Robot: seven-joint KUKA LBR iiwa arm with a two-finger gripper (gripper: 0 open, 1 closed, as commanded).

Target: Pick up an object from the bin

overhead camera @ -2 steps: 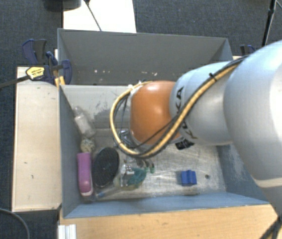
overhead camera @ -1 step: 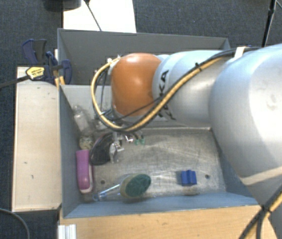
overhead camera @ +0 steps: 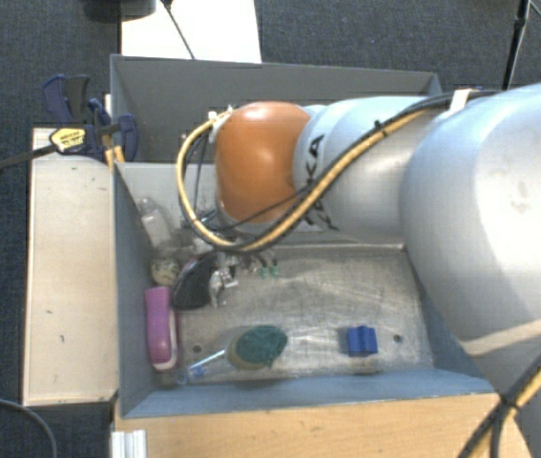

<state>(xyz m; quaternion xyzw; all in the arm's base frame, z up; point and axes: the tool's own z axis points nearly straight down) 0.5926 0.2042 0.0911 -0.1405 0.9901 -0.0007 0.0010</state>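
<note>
My gripper reaches down from under the orange wrist cover, at the left of the bin near its middle. A black rounded object lies right against its left side. Whether they touch I cannot tell. A small beige lump sits just left of the black object. A pink oblong case lies along the left wall below them. A clear plastic bottle leans in the far left corner.
A round dark green scrubber on a clear handle lies near the front wall. A small blue block rests to its right. The arm and its cables cover the bin's right and back.
</note>
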